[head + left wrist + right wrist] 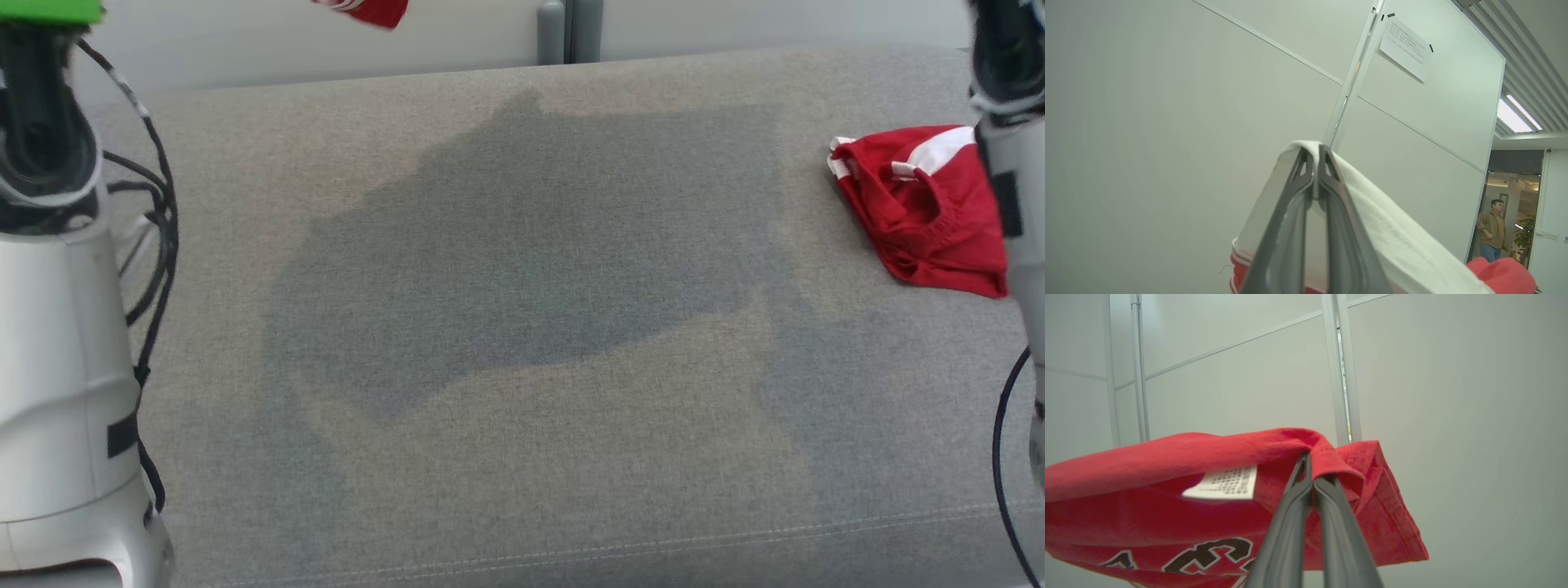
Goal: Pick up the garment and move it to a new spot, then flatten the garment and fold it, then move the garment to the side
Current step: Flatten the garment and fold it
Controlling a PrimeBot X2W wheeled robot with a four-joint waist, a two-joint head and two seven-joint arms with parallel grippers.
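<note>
Left wrist view: left hand (1314,154) pinching a white fold of the garment (1392,241), held aloft before a pale wall panel (1167,122). Right hand (1312,473) clamped on its red hem. Far right on the grey bench (490,367), a second red garment (918,208), crumpled.

A paper notice (1406,49) is taped to the partition wall (1167,122) above the left jaws, a person (1492,228) standing off to their right

Garment (371,10) aloft above the cushion (522,457), another cloth (922,220) on its right side.
</note>
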